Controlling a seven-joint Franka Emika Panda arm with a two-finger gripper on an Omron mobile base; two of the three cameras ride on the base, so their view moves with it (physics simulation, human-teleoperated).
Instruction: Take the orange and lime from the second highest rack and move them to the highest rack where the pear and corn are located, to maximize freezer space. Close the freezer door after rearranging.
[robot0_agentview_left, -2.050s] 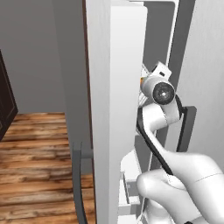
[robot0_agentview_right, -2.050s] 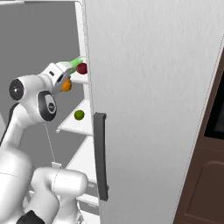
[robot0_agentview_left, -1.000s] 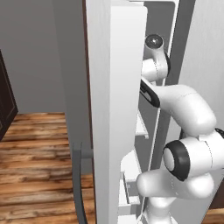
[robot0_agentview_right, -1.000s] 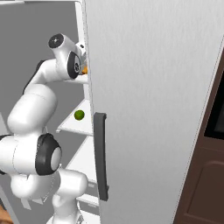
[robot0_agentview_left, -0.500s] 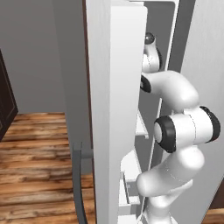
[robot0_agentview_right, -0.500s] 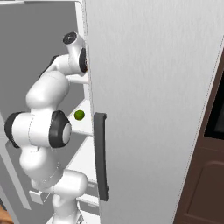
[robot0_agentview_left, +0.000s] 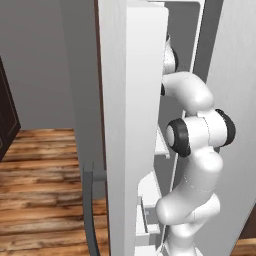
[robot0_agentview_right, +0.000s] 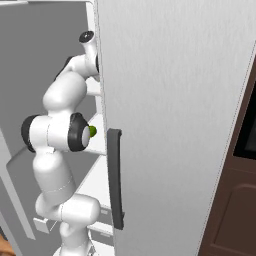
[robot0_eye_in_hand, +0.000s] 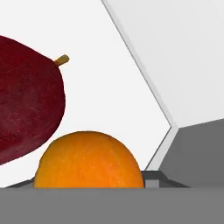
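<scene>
Freezer door (robot0_agentview_left: 132, 130) stands open, seen edge-on in the left base view: white moulded inner side facing the compartment, white bins low on it, grey outer face toward the room. Its dark vertical handle (robot0_agentview_left: 89, 210) shows low at the left. In the right base view the door's inner side is the grey slab at far left (robot0_agentview_right: 30, 65).

Second door (robot0_agentview_right: 175, 115), grey, with a dark bar handle (robot0_agentview_right: 116, 177), covers most of the right base view. Dark brown cabinet (robot0_agentview_right: 235, 190) sits at its right edge. Wood floor (robot0_agentview_left: 45, 170) lies left of the freezer.

Arm (robot0_agentview_left: 197, 150) rises folded beside the door and reaches up and into the top of the compartment; the wrist end goes behind the door edge in both base views (robot0_agentview_right: 87, 47).

Shelves (robot0_agentview_right: 97, 135) are white. Lime (robot0_agentview_right: 92, 131) sits on a middle rack, partly hidden by the arm's elbow joint.

Hand view: orange (robot0_eye_in_hand: 89, 159) sits at bottom centre, right at the camera. Dark red pear (robot0_eye_in_hand: 26, 111), tan stem, is just above-left of it; touching or not, can't tell. White shelf lies beneath them, its corner showing at the right.

Jaws: can't tell whether apart or clamped, fingertips are not distinguishable.
</scene>
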